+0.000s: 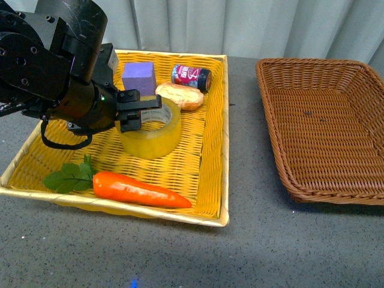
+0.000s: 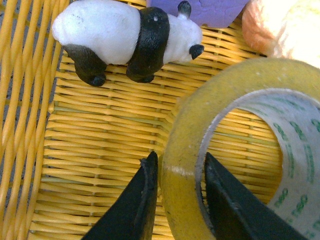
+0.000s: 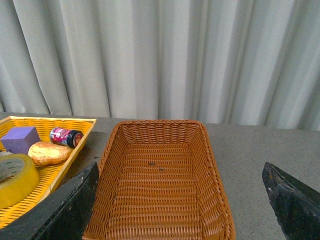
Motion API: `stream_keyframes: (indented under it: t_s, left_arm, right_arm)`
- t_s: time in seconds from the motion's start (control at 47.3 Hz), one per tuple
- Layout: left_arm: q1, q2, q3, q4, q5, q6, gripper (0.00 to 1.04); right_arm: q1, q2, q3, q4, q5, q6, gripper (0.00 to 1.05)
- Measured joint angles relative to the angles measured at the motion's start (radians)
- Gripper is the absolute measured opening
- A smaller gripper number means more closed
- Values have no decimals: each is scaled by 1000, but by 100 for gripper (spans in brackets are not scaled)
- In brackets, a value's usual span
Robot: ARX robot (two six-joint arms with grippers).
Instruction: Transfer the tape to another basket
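The tape [image 1: 153, 135], a wide translucent yellow roll, stands in the middle of the bright yellow woven basket [image 1: 180, 165]. My left gripper [image 1: 139, 111] is closing on the tape's wall. In the left wrist view one finger sits inside the ring and one outside, with the left gripper [image 2: 179, 157] about to pinch the tape [image 2: 185, 145]. The dark brown wicker basket [image 1: 324, 126] lies to the right with nothing in it. My right gripper [image 3: 180, 170] hangs open, short of the brown basket [image 3: 160, 195] and facing it, and the tape [image 3: 15, 180] shows at that view's edge.
In the yellow basket lie a carrot [image 1: 141, 191] with leaves at the front, a purple block [image 1: 139, 77], a bread roll [image 1: 180, 96] and a small can [image 1: 192, 76] at the back. A toy panda [image 2: 125, 37] lies close to the tape. Grey curtain hangs behind.
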Motion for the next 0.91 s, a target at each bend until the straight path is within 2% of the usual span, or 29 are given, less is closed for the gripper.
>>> stream_keyframes:
  t_s: [0.042, 0.085, 0.254, 0.38, 0.613, 0.909]
  left_arm:
    - [0, 0, 3, -2, 0, 0, 22]
    - [0, 0, 3, -3, -1, 3, 19]
    - [-1, -5, -2, 11, 5, 5, 17]
    - [-2, -23, -35, 77, 53, 55, 17]
    - [0, -142, -58, 196, 183, 282, 17]
    - [-50, -208, 42, 130, 367, 595, 17]
  right_arm:
    - [0, 0, 0, 0, 0, 0, 96]
    - [0, 0, 0, 0, 0, 0, 96]
    - [0, 0, 0, 0, 0, 0, 96]
    - [0, 0, 0, 0, 0, 0, 96]
    - [0, 0, 0, 0, 0, 0, 96]
    - [0, 0, 0, 0, 0, 0, 96]
